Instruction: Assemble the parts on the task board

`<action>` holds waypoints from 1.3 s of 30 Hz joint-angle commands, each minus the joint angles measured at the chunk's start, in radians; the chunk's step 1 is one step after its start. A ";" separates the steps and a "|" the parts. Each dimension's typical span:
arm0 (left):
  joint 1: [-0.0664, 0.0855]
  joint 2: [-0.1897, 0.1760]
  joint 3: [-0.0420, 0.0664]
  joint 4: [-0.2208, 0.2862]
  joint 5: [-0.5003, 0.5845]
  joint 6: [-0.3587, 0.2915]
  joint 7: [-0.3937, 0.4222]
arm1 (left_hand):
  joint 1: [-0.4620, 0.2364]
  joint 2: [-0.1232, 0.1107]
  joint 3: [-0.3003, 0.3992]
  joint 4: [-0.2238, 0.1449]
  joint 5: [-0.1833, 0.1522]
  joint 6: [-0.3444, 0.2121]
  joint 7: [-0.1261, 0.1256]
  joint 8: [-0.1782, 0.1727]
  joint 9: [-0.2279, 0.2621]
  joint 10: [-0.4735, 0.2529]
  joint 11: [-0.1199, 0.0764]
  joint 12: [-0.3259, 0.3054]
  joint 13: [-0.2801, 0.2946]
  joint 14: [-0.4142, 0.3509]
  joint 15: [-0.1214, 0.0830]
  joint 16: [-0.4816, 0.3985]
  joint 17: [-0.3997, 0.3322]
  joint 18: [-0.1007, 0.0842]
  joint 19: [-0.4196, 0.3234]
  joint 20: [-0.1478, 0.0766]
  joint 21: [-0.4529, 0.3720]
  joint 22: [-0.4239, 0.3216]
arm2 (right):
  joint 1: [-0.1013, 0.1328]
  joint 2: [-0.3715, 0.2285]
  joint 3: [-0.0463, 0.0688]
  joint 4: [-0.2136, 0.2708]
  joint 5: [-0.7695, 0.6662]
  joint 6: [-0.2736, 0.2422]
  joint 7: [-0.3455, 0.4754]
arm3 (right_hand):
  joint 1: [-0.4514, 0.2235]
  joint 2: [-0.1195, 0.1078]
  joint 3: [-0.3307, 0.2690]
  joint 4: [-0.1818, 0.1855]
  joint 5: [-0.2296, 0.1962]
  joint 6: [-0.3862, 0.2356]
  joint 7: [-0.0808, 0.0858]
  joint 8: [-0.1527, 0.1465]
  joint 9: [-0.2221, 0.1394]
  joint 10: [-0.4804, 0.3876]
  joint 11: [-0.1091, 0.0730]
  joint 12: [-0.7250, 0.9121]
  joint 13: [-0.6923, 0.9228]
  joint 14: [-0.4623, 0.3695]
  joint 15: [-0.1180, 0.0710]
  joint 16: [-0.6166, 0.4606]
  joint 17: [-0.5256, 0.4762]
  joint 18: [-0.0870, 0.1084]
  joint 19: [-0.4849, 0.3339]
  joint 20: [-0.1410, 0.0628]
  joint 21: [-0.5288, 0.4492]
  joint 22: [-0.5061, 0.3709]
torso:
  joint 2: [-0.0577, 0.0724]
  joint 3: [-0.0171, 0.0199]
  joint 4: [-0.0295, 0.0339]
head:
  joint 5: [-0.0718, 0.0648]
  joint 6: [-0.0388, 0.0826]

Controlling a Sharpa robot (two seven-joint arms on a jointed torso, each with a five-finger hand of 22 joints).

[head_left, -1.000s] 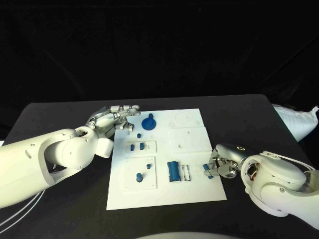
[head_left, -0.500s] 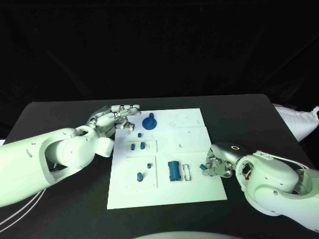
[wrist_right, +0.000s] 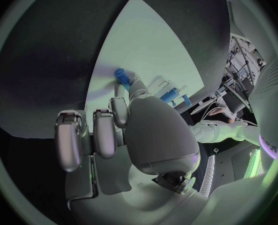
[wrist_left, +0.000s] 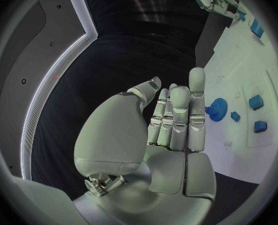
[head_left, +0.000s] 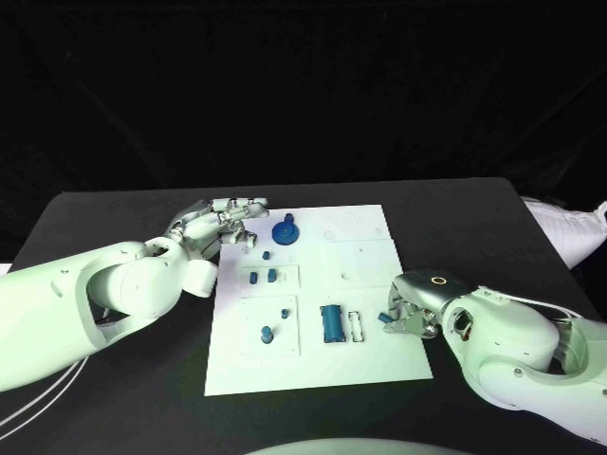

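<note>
The white task board (head_left: pixel 365 251) lies mid-table. On it are a blue gear (head_left: pixel 285 231), two small blue pieces (head_left: pixel 262 278) in a left panel, a long blue cylinder (head_left: pixel 331 323) and a small blue peg (head_left: pixel 266 334) near the front. My left hand (head_left: pixel 229 223) hovers at the board's far left corner, fingers straight, holding nothing; its wrist view shows the hand (wrist_left: pixel 173 120) beside the gear (wrist_left: pixel 218 106). My right hand (head_left: pixel 409 315) sits at the board's right edge and pinches a small blue part (head_left: pixel 384 319), seen at its fingertips (wrist_right: pixel 121 77) over the board (wrist_right: pixel 158 45).
A white bag (head_left: pixel 570 229) lies at the table's right edge. Black table (head_left: pixel 482 227) surrounds the board on all sides.
My right hand has shifted slightly left over the board's right edge with the small blue part. The left hand has stayed put.
</note>
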 commanded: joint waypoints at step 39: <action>0.000 0.008 0.000 0.000 -0.004 0.022 0.000 | -0.002 0.003 -0.005 -0.001 0.003 -0.007 -0.001 0.007 0.001 -0.011 0.000 0.004 0.001 -0.009 -0.002 -0.007 -0.003 0.017 -0.005 0.001 -0.007 -0.002 | -0.006 0.010 -0.004 0.039 0.449 -0.280 0.028 | -0.189 -0.101 0.427 -0.016 0.150 0.017 -0.002 0.003 -0.191 0.015 -0.005 -0.040 -0.257 0.061 -0.002 -0.021 0.026 -0.007 0.027 -0.001 -0.015 0.172 | 0.000 -0.0011 0.0007 | 0.012 -0.001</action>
